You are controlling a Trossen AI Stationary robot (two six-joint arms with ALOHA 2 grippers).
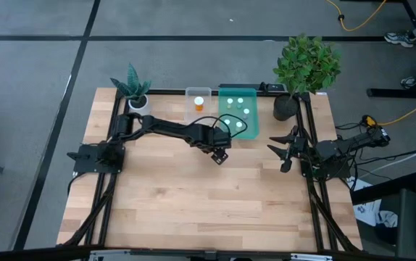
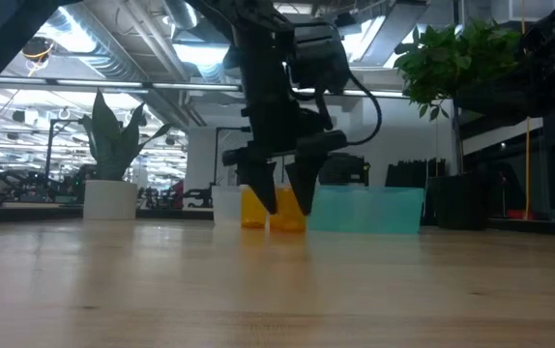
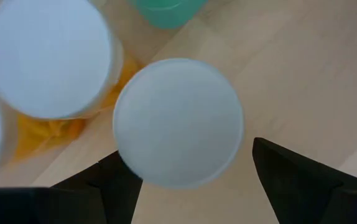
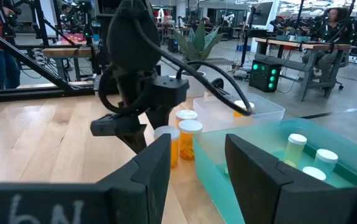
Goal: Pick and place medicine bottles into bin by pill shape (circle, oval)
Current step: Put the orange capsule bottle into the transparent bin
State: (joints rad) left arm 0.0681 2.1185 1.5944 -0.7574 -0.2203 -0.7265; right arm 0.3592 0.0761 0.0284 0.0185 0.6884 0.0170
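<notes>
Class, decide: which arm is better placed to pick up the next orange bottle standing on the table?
The left. Its claw hangs open directly over a white-capped orange medicine bottle beside the translucent teal bin. The right claw waits open near the table's right edge.

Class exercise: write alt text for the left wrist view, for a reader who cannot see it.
Seen from directly above, the white cap of a medicine bottle fills the centre, between the two dark fingers of the open left tool. Beside it stands another white-capped orange bottle on the wooden table, with a corner of the teal bin beyond.
</notes>
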